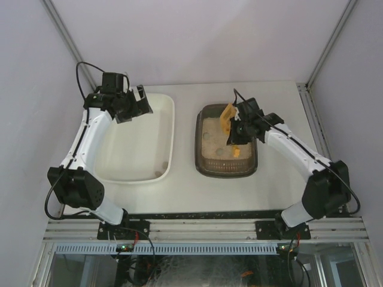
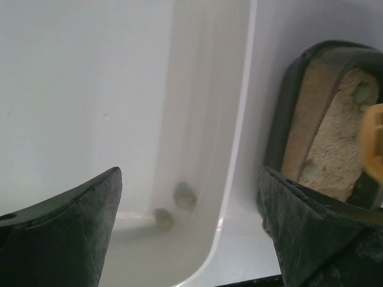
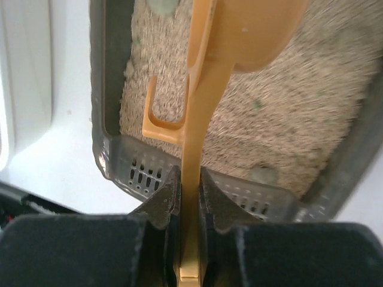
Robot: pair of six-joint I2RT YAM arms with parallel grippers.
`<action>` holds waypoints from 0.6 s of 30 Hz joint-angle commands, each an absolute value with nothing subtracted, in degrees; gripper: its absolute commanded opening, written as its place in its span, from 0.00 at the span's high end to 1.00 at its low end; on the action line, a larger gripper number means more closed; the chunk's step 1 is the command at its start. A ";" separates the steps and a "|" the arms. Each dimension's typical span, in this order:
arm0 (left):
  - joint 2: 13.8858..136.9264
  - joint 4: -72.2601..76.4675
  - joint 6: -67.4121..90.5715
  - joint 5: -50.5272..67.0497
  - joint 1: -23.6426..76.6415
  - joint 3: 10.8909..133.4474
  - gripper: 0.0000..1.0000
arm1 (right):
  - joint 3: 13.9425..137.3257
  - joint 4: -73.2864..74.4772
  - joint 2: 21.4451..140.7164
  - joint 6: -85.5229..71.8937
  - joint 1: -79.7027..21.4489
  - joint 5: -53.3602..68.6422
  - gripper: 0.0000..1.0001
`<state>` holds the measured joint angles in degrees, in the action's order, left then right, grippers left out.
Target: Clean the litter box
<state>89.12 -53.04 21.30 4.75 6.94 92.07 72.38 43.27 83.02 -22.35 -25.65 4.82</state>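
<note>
The litter box [image 1: 227, 170] sat on the desk [image 1: 185, 194], just right of the white tub [image 1: 172, 128]. The right gripper [image 1: 238, 128] pinched the handle of an orange scoop [image 1: 227, 113] above the litter. The left gripper [image 1: 136, 103] hung spread over the tub, which held two clumps [image 2: 185, 195].

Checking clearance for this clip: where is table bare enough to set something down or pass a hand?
Free: the table strip between the white tub and the litter box, and the near strip before the arm bases. Crowded: over the litter box, where the right jaws clamp the orange scoop.
</note>
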 commanded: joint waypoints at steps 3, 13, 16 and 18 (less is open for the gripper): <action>90.44 -46.42 32.26 4.58 8.27 94.94 0.00 | 71.54 39.35 91.47 -24.51 -25.96 16.98 1.00; 82.90 -44.80 26.59 0.56 6.48 86.44 0.00 | 72.87 37.25 100.82 -25.38 -26.91 19.92 1.00; 80.83 -43.03 25.23 -0.66 6.32 83.66 0.00 | 73.24 35.80 102.38 -26.33 -27.64 22.26 1.00; 80.31 -42.57 24.38 -1.17 6.19 82.59 0.00 | 73.30 33.64 102.93 -27.20 -27.86 24.83 1.00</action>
